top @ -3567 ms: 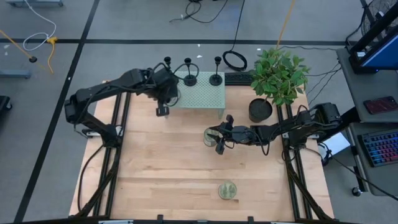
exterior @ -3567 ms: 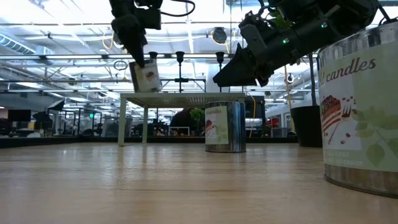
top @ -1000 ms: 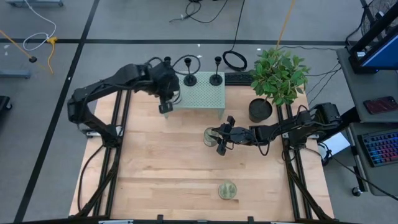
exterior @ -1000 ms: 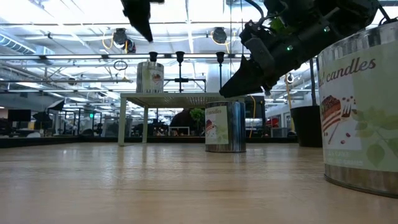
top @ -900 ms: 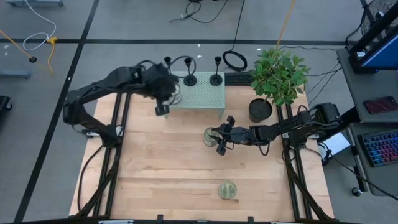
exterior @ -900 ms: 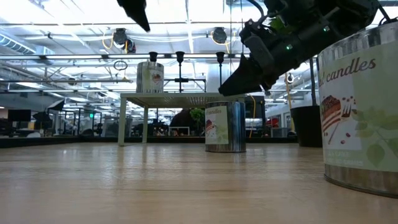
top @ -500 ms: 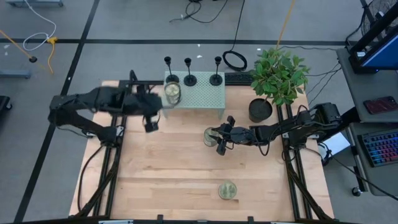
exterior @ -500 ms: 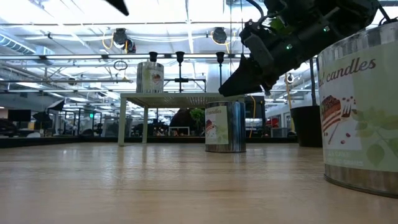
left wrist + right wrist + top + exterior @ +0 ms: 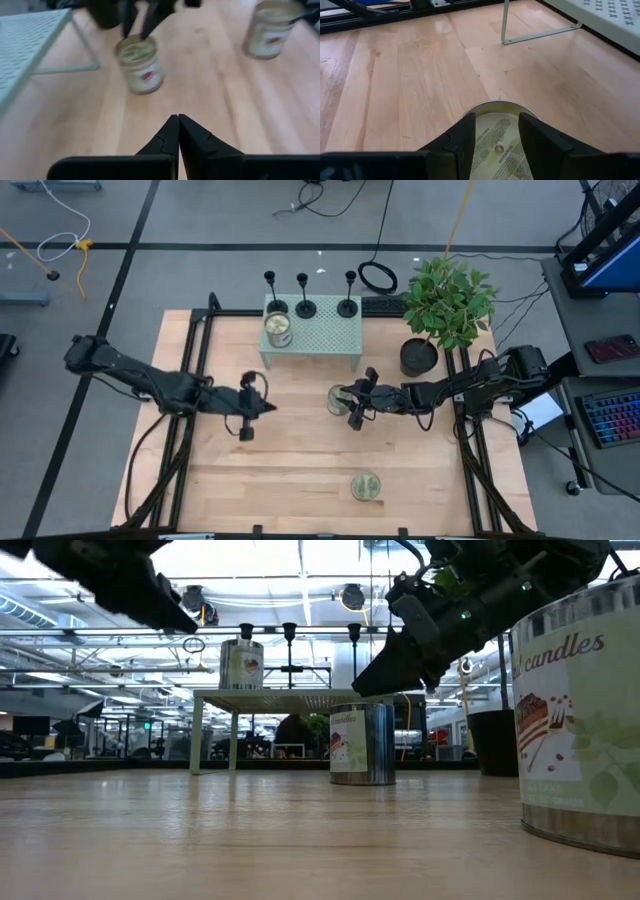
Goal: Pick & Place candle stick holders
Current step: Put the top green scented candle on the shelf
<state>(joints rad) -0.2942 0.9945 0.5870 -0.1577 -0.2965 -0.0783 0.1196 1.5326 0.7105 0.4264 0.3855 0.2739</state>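
Upright, 3 candle stick holders (image 9: 303,293), stems vertical, row along shelf (image 9: 330,335)

The worktop (image 9: 300,450) is pale wood with a visible grain and a faint sheen. On it stands a shelf (image 9: 320,332) of perforated pale-green metal on thin wire legs, matt. Along the shelf's far edge the candle stick holders (image 9: 304,295) look like matt black metal. The jar (image 9: 277,328) on the shelf, like the jar (image 9: 497,137) just in front of the shelf, has a glossy wall with a printed paper label. The left gripper (image 9: 178,131) fingers are matt black plastic, smooth.
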